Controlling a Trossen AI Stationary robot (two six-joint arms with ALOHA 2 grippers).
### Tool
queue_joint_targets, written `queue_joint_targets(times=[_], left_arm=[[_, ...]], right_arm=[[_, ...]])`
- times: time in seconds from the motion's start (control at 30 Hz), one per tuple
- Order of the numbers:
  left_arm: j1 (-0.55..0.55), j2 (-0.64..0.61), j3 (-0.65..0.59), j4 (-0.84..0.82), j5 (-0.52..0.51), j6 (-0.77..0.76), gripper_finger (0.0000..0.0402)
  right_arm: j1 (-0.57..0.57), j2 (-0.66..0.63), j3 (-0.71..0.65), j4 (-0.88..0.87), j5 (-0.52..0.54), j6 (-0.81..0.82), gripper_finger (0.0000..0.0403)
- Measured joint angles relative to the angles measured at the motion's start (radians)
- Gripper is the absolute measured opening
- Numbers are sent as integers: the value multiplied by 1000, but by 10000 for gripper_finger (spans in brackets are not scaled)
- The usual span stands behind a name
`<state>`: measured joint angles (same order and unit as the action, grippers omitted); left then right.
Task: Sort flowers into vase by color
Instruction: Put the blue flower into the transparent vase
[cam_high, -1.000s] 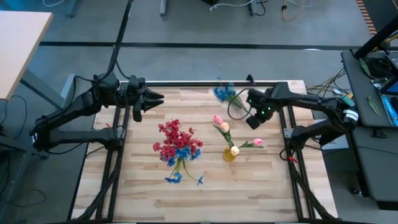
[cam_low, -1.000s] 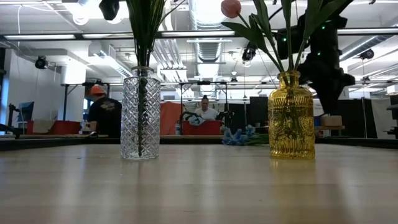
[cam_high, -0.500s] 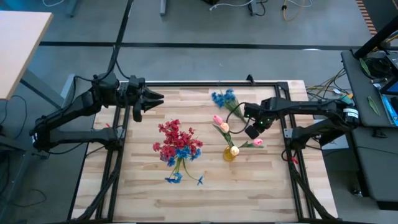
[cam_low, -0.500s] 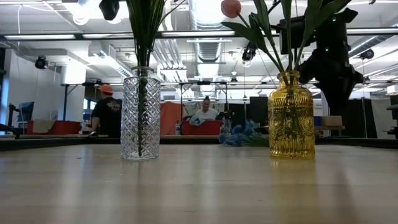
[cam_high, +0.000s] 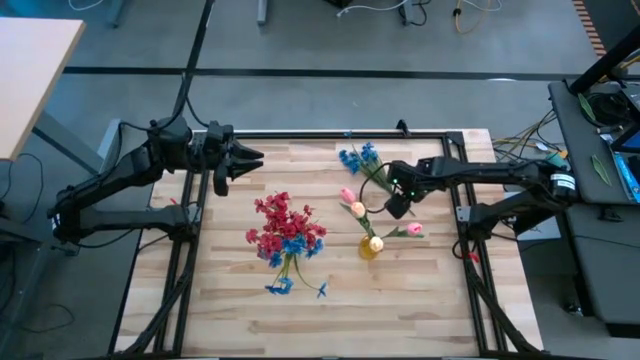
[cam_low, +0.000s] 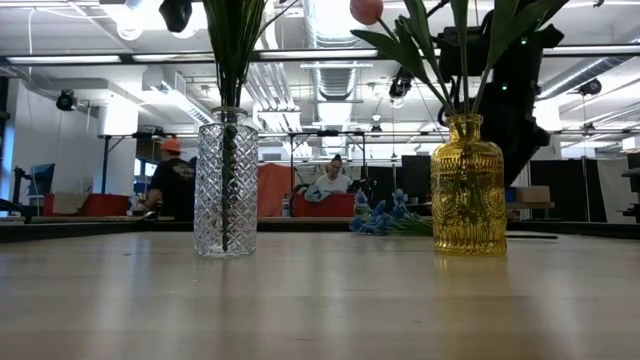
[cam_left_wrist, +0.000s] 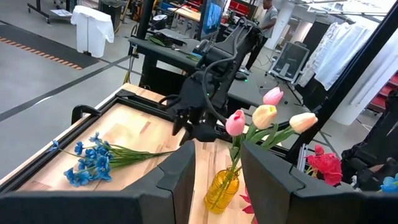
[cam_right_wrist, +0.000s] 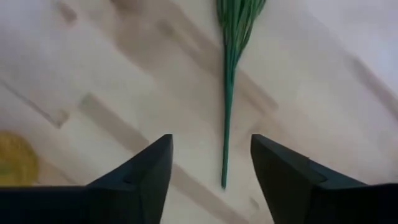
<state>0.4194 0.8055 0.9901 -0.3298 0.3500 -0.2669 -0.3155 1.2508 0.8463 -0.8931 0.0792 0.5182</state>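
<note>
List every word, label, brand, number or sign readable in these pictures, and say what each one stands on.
None can be read.
Yellow vase: embossed pattern only, no lettering.
Clear vase: cut diamond pattern, no label.
Person's dark shirt in the room behind: a pale mark on the back, too small to read.
Left gripper and right gripper: no markings visible.

Grey floor (cam_high: 320, 40) all around wooden table (cam_high: 330, 310). Light wood desk (cam_high: 30, 70) in one corner. Big room behind, white ceiling pipes (cam_low: 330, 60), bright lamps (cam_low: 135, 20). Two people (cam_low: 172, 185) far back near red boxes (cam_low: 325, 205). White clothes (cam_left_wrist: 93, 28) hang on rack.
</note>
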Motion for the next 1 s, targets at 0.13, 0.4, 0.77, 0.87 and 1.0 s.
queue_joint_targets(times=[0.13,0.4,0.77,0.87,1.0], left_arm=[[0,0,0,0,0,0,114],[0,0,0,0,0,-4,114],[0,0,0,0,0,-4,114],[0,0,0,0,0,-3,114],[0,0,0,0,0,-1,114]], right_arm=[[-42,18,0,48,2,-32,228],[-129,27,0,100,2,-97,248],[-229,95,-3,267,-8,-204,249],[-234,151,-3,312,-33,-225,249],[-233,226,-3,395,-82,-247,249]])
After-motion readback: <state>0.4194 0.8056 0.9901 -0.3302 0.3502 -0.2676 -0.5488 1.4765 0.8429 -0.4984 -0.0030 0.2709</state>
